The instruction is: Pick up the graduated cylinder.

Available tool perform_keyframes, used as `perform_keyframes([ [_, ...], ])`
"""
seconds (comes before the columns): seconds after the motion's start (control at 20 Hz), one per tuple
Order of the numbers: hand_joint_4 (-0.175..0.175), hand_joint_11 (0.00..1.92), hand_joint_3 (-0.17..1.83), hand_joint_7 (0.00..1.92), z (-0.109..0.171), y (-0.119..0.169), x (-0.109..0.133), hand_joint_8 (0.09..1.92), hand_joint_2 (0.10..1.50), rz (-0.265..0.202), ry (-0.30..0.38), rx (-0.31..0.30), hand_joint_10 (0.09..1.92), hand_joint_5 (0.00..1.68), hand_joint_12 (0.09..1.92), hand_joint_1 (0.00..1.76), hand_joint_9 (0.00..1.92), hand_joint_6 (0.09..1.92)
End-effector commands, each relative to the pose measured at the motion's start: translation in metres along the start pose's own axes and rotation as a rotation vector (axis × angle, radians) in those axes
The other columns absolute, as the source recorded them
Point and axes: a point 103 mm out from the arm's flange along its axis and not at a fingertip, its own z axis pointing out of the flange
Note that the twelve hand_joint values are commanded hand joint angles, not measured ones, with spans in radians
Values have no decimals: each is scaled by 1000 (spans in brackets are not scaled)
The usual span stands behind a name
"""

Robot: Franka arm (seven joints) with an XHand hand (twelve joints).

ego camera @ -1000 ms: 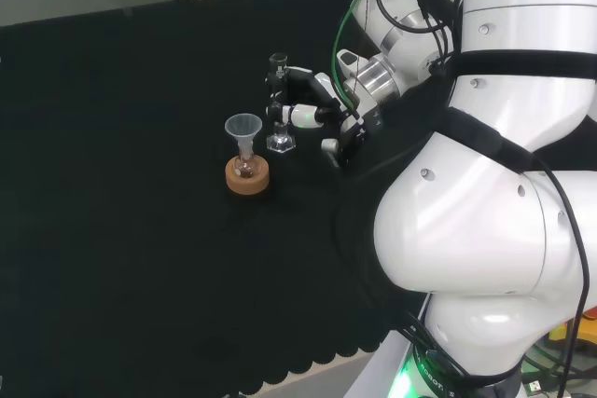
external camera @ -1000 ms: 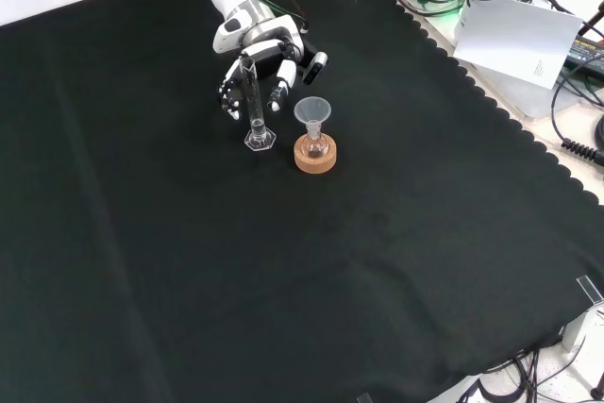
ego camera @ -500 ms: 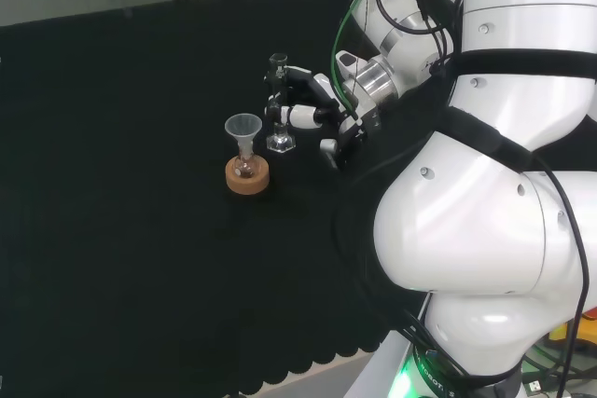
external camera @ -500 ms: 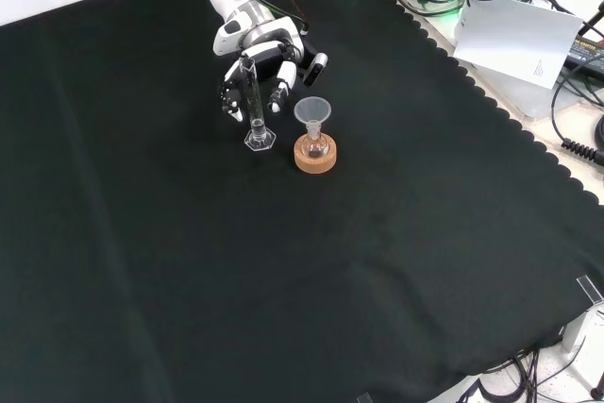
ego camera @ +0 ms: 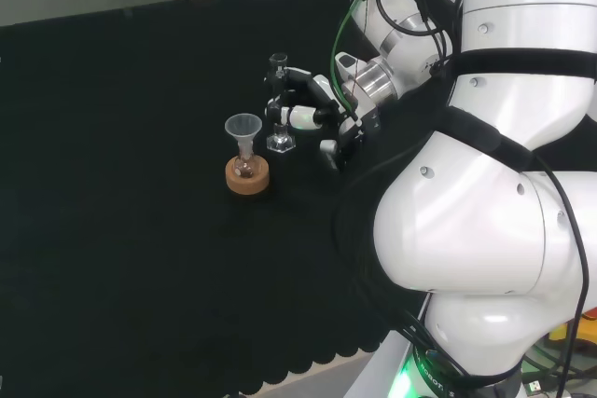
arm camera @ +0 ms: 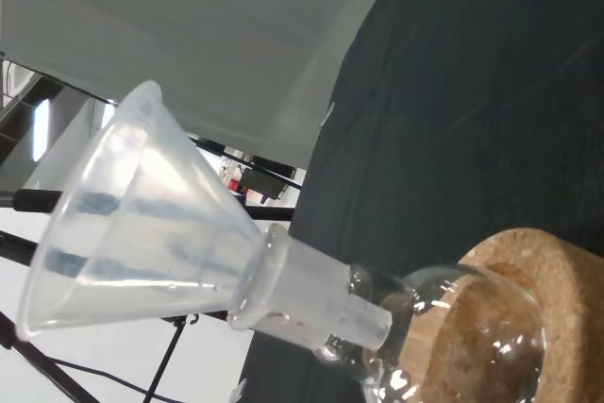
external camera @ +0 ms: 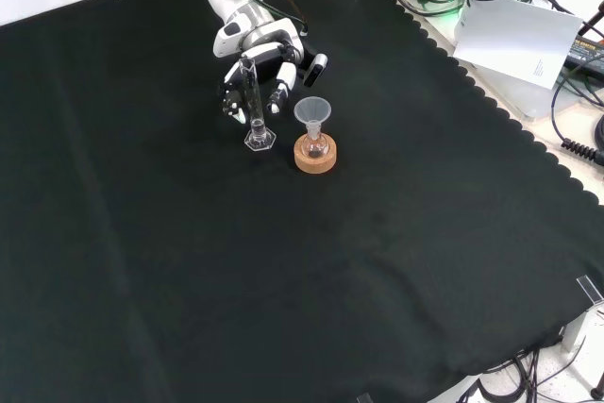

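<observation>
In the head view, the hand [ego camera: 322, 118] has its fingers open around the graduated cylinder [ego camera: 278, 104], which stands upright on the black cloth [ego camera: 112, 230], nearer the far edge than the near one. Just left of it, a funnel [ego camera: 244, 130] sits in a small flask on a cork ring [ego camera: 247, 176].

In the front view, the hand [external camera: 264, 63] reaches down from the top edge, fingers [external camera: 278, 93] spread on either side of the cylinder [external camera: 253, 101], whose base rests on the cloth [external camera: 377, 261] beside the cork ring [external camera: 314, 156].

In the wrist view, the funnel [arm camera: 142, 233] and cork ring [arm camera: 491, 318] loom close.

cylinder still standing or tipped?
Upright: the cylinder stands on its base on the cloth, with the hand around it.
</observation>
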Motion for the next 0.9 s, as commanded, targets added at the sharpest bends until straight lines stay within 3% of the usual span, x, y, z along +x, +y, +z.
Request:
perform_keyframes([
  [0.05,-19,585,-175,544,0,-2,-2,652,988,3,7,-1,448,511,1184,1193,873,788],
  [0.6,9,603,-175,607,1,0,-1,649,1016,4,2,0,446,647,1188,1188,920,811],
  [0.8,43,682,-175,707,1,0,-2,621,1058,19,-22,-22,407,812,1150,1172,1010,725],
  [0.9,2,783,-94,812,0,0,-2,627,1096,21,-30,-31,384,956,1106,1135,1082,854],
])
